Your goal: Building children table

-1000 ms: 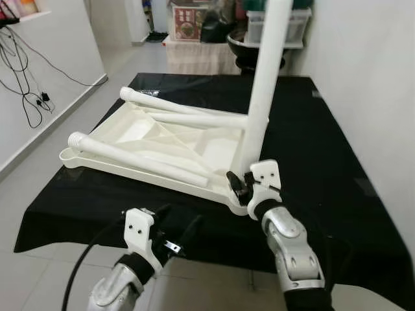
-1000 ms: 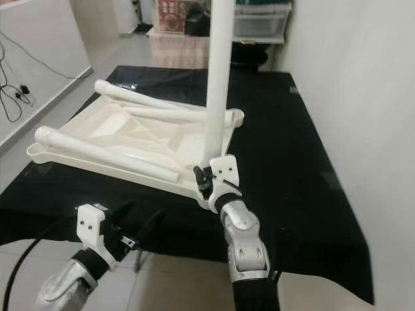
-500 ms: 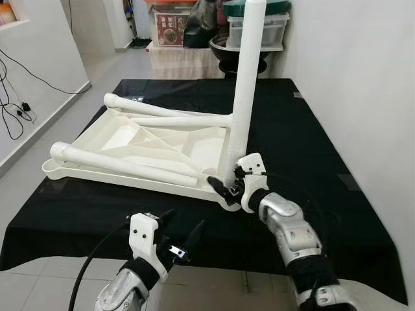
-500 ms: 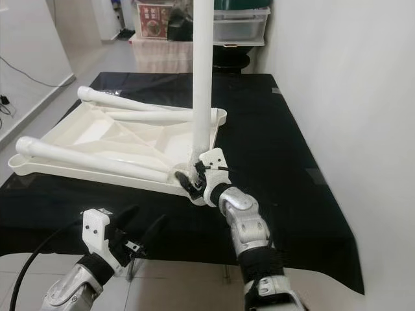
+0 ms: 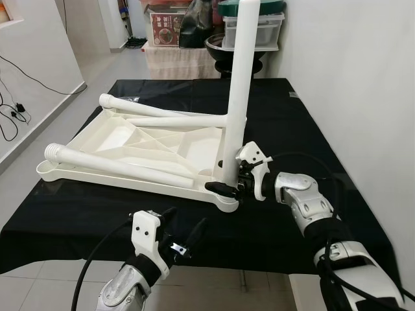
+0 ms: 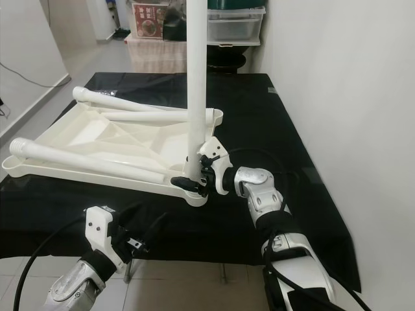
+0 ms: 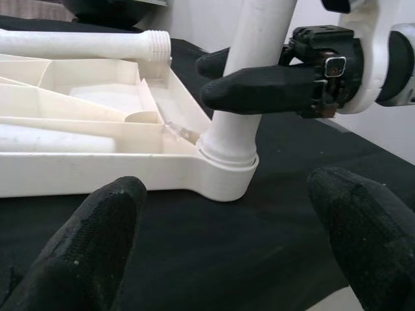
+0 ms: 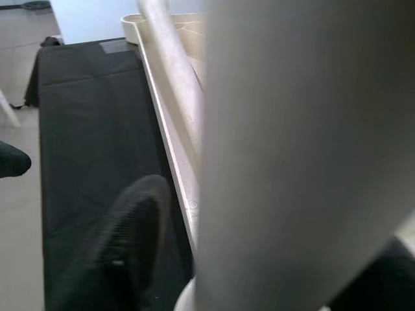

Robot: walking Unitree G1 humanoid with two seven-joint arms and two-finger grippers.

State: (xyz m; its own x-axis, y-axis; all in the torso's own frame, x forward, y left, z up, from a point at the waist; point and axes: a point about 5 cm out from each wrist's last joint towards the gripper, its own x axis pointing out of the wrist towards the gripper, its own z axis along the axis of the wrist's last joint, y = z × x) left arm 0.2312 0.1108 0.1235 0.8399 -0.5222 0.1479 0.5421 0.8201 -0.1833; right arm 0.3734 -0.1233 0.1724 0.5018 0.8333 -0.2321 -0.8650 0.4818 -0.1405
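A white children's table top (image 5: 117,139) lies upside down on a black-covered table (image 5: 311,123). One white leg (image 5: 237,97) stands upright in the near right corner socket (image 7: 224,165). Three more legs lie loose across the underside, one near (image 5: 123,165) and two farther back (image 5: 162,120). My right gripper (image 5: 224,183) reaches in from the right and is open around the base of the upright leg, with one black finger (image 7: 259,84) across its front. My left gripper (image 5: 183,223) hovers open, low at the table's front edge, a short way from that corner.
A white wall (image 5: 363,78) runs close along the table's right side. Storage boxes and a dark basin (image 5: 256,29) stand beyond the far end. Cables (image 5: 13,110) hang down the wall to the left. Black cloth lies bare right of the table top.
The camera has shifted. My right wrist has rolled around the upright leg, from pointing up beneath it to reaching sideways from the right. The left gripper stays open.
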